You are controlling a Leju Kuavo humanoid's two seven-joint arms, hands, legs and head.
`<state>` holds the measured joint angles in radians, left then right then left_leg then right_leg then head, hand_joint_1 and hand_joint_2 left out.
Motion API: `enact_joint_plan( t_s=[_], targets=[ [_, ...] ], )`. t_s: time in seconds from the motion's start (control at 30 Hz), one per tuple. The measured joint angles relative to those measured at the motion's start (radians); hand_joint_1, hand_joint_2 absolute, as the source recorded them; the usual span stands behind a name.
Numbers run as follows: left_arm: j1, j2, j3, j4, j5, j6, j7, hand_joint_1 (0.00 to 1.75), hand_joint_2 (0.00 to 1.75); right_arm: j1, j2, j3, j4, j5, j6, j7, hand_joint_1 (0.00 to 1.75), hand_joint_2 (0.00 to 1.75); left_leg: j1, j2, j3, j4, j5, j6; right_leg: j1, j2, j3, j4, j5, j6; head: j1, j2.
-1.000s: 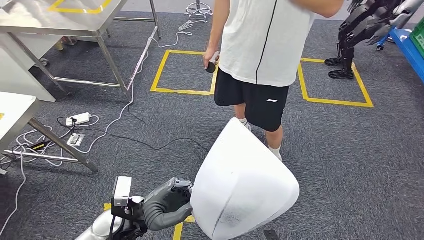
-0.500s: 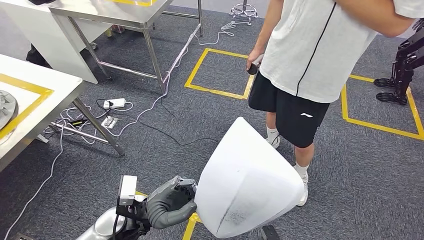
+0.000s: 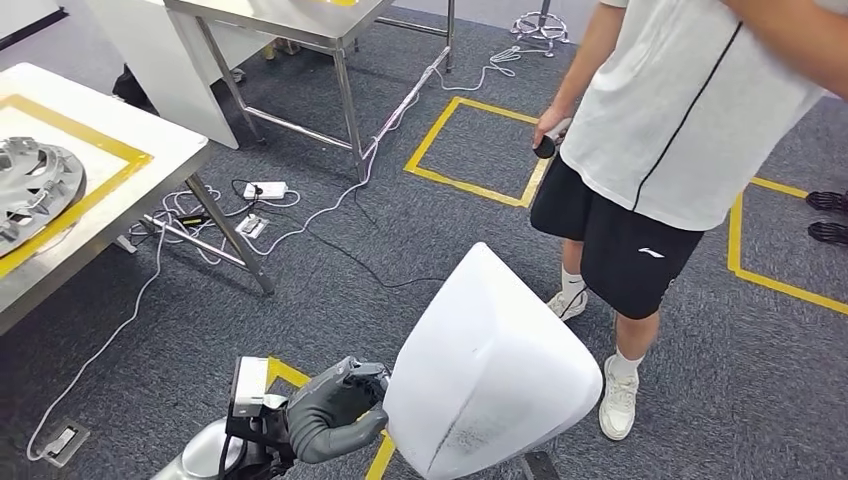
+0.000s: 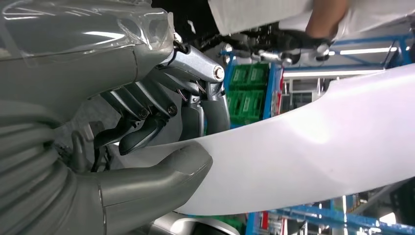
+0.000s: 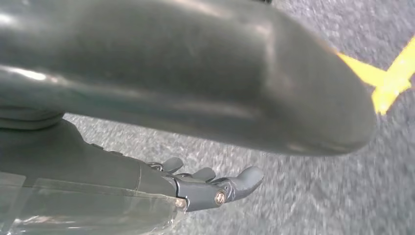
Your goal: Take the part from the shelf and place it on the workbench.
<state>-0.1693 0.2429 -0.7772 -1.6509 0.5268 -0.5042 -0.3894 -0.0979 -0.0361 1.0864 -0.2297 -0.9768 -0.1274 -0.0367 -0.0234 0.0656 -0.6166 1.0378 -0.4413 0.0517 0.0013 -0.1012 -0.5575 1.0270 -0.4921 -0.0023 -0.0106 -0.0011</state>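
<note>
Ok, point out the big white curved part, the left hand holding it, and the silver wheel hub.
big white curved part (image 3: 490, 370), head view, broad face.
left hand (image 3: 335, 412), head view, knuckles.
silver wheel hub (image 3: 35, 185), head view, spokes.

Part (image 3: 490, 370): smooth matt white shell, grey scuff. Left hand (image 3: 335, 410): grey rubbery plastic. Floor (image 3: 300, 300): rough grey carpet. Surface (image 3: 150, 160): brushed metal.

You see a silver left arm (image 3: 205, 452) carrying a white camera block, and a grey left hand (image 3: 335, 410) with darker fingers (image 4: 142, 137) and a visible screw.

Even bright light; rt wrist view blurry, left w/ glare
</note>
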Motion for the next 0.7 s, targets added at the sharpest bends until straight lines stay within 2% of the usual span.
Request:
enact_joint_plan(
  t_s=[0.03, 0.07, 0.13, 0.2, 0.27, 0.3, 0.33, 0.4, 0.43, 0.47, 0.5, 0.57, 0.6, 0.63, 0.7],
  targets=[
    [0.000, 0.000, 0.000, -0.002, -0.001, 0.002, 0.001, 1.75, 1.75, 0.000, 0.001, -0.001, 0.000, 0.001, 0.001, -0.001, 0.00, 0.00, -0.002, -0.011, 0.001, -0.008, 0.003, 0.004, 0.001, -0.010, 0.004, -0.004, -0.001, 0.004, 0.000, 0.000],
    [0.001, 0.001, 0.000, -0.004, -0.003, 0.004, 0.002, 1.75, 1.75, 0.001, 0.002, -0.001, 0.000, 0.002, 0.001, -0.002, 0.00, 0.00, 0.001, -0.023, 0.008, -0.019, 0.010, 0.006, 0.000, -0.009, 0.006, -0.004, -0.003, 0.007, 0.000, 0.000],
    [0.000, 0.000, -0.001, -0.010, -0.004, 0.005, 0.003, 1.75, 1.75, 0.002, 0.001, -0.002, 0.000, 0.004, 0.001, -0.006, 0.00, 0.00, 0.011, -0.047, 0.024, -0.047, 0.024, 0.012, -0.001, 0.033, -0.009, 0.033, -0.024, 0.009, 0.001, 0.000],
    [-0.002, -0.004, -0.003, -0.012, -0.004, 0.006, 0.004, 1.75, 1.75, 0.007, -0.002, -0.002, 0.000, 0.006, 0.001, -0.008, 0.00, 0.00, 0.018, -0.071, 0.032, -0.057, 0.031, 0.014, -0.008, 0.084, -0.066, 0.147, -0.070, 0.005, 0.004, 0.000],
    [0.001, -0.008, -0.005, -0.012, -0.006, 0.007, 0.004, 1.75, 1.75, 0.013, -0.005, -0.002, 0.001, 0.009, -0.001, -0.008, 0.00, 0.00, 0.019, -0.100, 0.032, -0.057, 0.030, 0.012, -0.016, 0.096, -0.126, 0.254, -0.099, 0.012, 0.005, 0.000],
    [0.003, -0.008, -0.006, -0.012, -0.007, 0.007, 0.004, 1.75, 1.75, 0.015, -0.007, -0.002, 0.002, 0.010, -0.002, -0.009, 0.00, 0.00, 0.021, -0.115, 0.033, -0.056, 0.030, 0.009, -0.021, 0.097, -0.136, 0.262, -0.093, 0.022, 0.005, 0.000],
    [0.005, -0.008, -0.007, -0.012, -0.008, 0.007, 0.004, 1.75, 1.75, 0.015, -0.008, -0.002, 0.002, 0.012, -0.002, -0.010, 0.00, 0.00, 0.024, -0.129, 0.033, -0.054, 0.029, 0.005, -0.027, 0.099, -0.127, 0.229, -0.071, 0.036, 0.005, 0.000],
    [0.006, -0.009, -0.007, -0.014, -0.009, 0.006, 0.004, 1.75, 1.75, 0.013, -0.010, -0.003, 0.002, 0.013, -0.003, -0.011, 0.00, 0.00, 0.031, -0.157, 0.032, -0.042, 0.021, -0.010, -0.039, 0.121, -0.069, 0.095, -0.009, 0.063, 0.005, 0.000],
    [0.006, -0.009, -0.007, -0.015, -0.009, 0.006, 0.003, 1.75, 1.75, 0.013, -0.009, -0.003, 0.002, 0.014, -0.003, -0.012, 0.00, 0.00, 0.032, -0.168, 0.028, -0.033, 0.016, -0.019, -0.043, 0.132, -0.045, 0.043, 0.012, 0.066, 0.006, 0.000],
    [0.007, -0.010, -0.006, -0.017, -0.009, 0.005, 0.001, 1.75, 1.75, 0.012, -0.008, -0.003, 0.002, 0.014, -0.003, -0.012, 0.00, 0.00, 0.032, -0.177, 0.024, -0.025, 0.011, -0.027, -0.044, 0.141, -0.030, 0.013, 0.022, 0.063, 0.007, 0.000],
    [0.008, -0.010, -0.004, -0.021, -0.008, 0.005, -0.004, 1.75, 1.75, 0.011, -0.008, -0.003, 0.002, 0.014, -0.003, -0.012, 0.00, 0.00, 0.032, -0.184, 0.020, -0.021, 0.009, -0.032, -0.041, 0.142, -0.028, 0.009, 0.022, 0.054, 0.006, 0.000],
    [0.013, -0.010, 0.003, -0.028, -0.004, 0.003, -0.017, 1.75, 1.75, 0.009, -0.007, -0.005, 0.002, 0.015, -0.002, -0.013, 0.00, 0.00, 0.037, -0.190, 0.015, -0.018, 0.007, -0.037, -0.039, 0.128, -0.025, 0.009, 0.024, 0.038, 0.005, 0.000],
    [0.014, -0.010, 0.009, -0.032, 0.000, 0.003, -0.026, 1.75, 1.75, 0.009, -0.008, -0.006, 0.002, 0.015, -0.002, -0.014, 0.00, 0.00, 0.039, -0.177, 0.012, -0.009, 0.000, -0.040, -0.038, 0.121, -0.024, 0.008, 0.024, 0.031, 0.004, 0.000],
    [0.015, -0.010, 0.014, -0.038, 0.006, 0.001, -0.035, 1.75, 1.75, 0.008, -0.008, -0.007, 0.002, 0.016, -0.003, -0.015, 0.00, 0.00, 0.040, -0.153, 0.000, 0.018, -0.016, -0.043, -0.037, 0.114, -0.022, 0.007, 0.023, 0.024, 0.002, 0.000],
    [0.014, -0.012, 0.026, -0.049, 0.019, -0.004, -0.051, 1.75, 1.75, 0.010, -0.009, -0.009, 0.002, 0.019, -0.003, -0.016, 0.00, 0.00, 0.039, -0.095, -0.054, 0.133, -0.074, -0.047, -0.031, 0.097, -0.019, 0.007, 0.020, 0.013, -0.002, 0.000]
  ],
)
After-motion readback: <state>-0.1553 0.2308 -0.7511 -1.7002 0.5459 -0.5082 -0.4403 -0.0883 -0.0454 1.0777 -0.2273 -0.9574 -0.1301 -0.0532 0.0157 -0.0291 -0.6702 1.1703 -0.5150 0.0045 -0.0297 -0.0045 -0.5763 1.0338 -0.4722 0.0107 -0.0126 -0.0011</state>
